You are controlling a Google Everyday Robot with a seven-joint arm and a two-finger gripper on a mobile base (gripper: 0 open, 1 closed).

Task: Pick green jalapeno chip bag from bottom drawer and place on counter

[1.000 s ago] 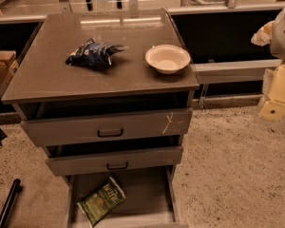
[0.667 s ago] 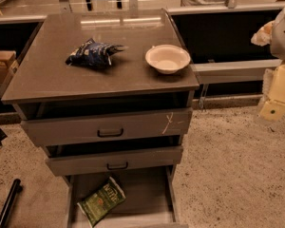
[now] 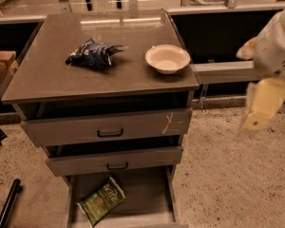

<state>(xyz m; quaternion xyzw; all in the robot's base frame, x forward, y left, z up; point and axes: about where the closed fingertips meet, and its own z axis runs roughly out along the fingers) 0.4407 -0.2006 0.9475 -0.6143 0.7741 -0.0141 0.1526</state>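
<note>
The green jalapeno chip bag (image 3: 102, 201) lies flat on the grey floor of the open bottom drawer (image 3: 149, 194), at its left front. The counter (image 3: 133, 68) is the brownish-grey top of the cabinet. My gripper (image 3: 262, 109), white and yellowish and blurred, hangs in the air to the right of the cabinet, about level with the top drawer. It is well away from the bag and holds nothing that I can see.
A dark blue and white snack bag (image 3: 92, 53) and a white bowl (image 3: 167, 58) sit on the counter. Two shallower drawers with black handles (image 3: 110, 133) stand slightly open above the bottom drawer. A cardboard box (image 3: 1, 65) is at the left, and speckled floor (image 3: 228, 175) at the right.
My gripper has moved a little to the left and downward, toward the cabinet. The bag, the drawers and the things on the counter have not moved.
</note>
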